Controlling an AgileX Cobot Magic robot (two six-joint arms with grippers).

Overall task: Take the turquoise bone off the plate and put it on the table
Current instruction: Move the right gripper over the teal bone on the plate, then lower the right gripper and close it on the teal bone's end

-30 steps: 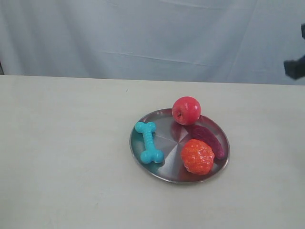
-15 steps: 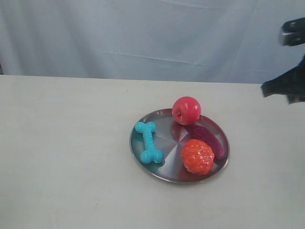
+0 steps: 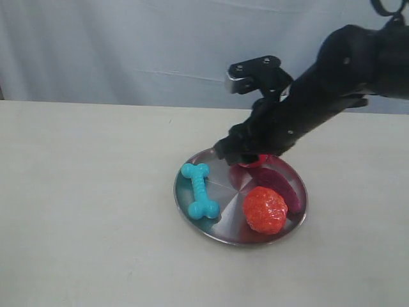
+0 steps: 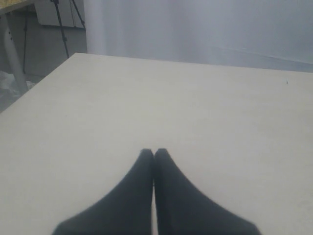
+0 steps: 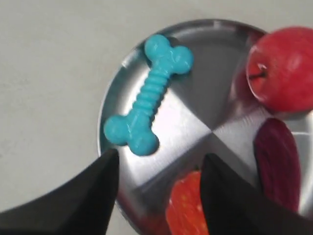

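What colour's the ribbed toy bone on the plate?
The ribbed toy bone is turquoise; clearest in right wrist view.

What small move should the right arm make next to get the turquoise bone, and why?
Probably move the right gripper toward the turquoise bone and lower it so that the ribbed shaft comes between the jaws. The jaws stand open, but the bone lies on the plate ahead of them, not yet between them.

The right gripper (image 5: 161,157), dark fingers spread apart, hangs over a silver plate (image 5: 215,63) on the cream desk (image 5: 49,73), where a turquoise bone (image 5: 149,95) lies flat near the rim, apart from a red apple (image 5: 283,68), a maroon piece (image 5: 278,161) and an orange-red fruit (image 5: 188,208).
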